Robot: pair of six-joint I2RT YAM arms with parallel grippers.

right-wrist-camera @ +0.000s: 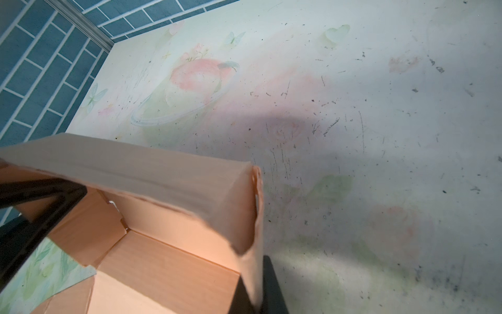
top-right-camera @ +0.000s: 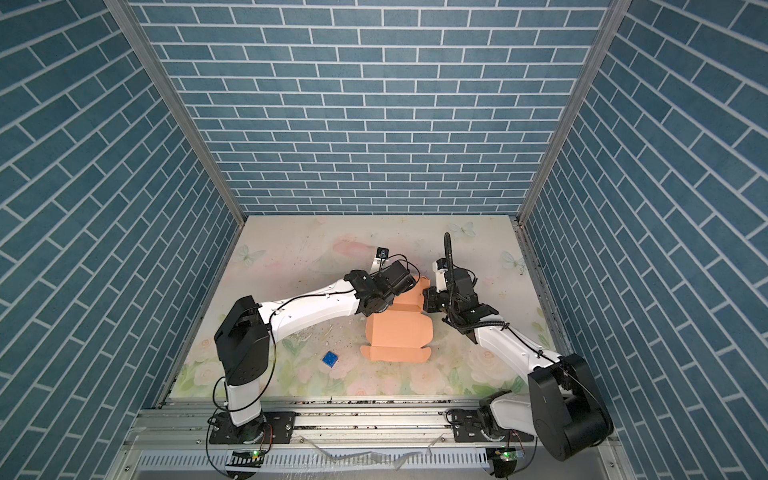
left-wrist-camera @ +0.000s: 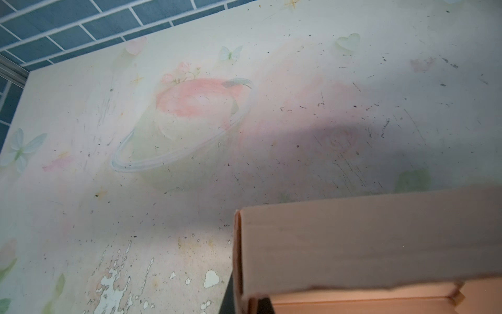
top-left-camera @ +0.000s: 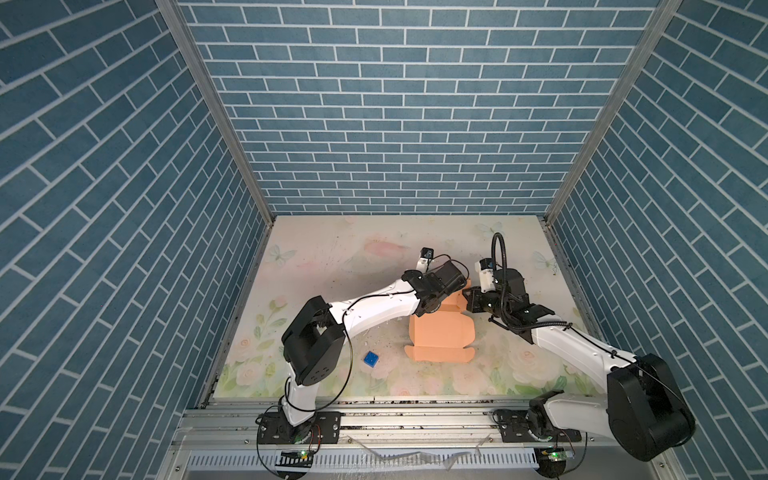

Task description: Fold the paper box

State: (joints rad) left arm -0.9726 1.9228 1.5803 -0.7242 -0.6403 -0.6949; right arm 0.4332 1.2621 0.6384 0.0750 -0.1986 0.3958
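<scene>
The paper box (top-left-camera: 440,338) (top-right-camera: 399,332) lies mid-table in both top views, peach-tan, with its lid panel spread flat toward the front. Its far end is raised into walls. My left gripper (left-wrist-camera: 245,303) is shut on one upright side wall (left-wrist-camera: 353,239), with a dark finger on each side of the card. On the opposite side wall (right-wrist-camera: 252,244) my right gripper (right-wrist-camera: 255,297) is shut, one finger inside the box and one outside. In a top view both wrists (top-left-camera: 440,284) (top-left-camera: 494,297) crowd over the box's far end and hide the fingertips.
A small blue cube (top-left-camera: 370,359) (top-right-camera: 330,359) rests on the floral table mat (top-left-camera: 332,257) to the front left of the box. Blue brick-patterned walls close in the back and both sides. A metal rail (top-left-camera: 395,415) runs along the front edge.
</scene>
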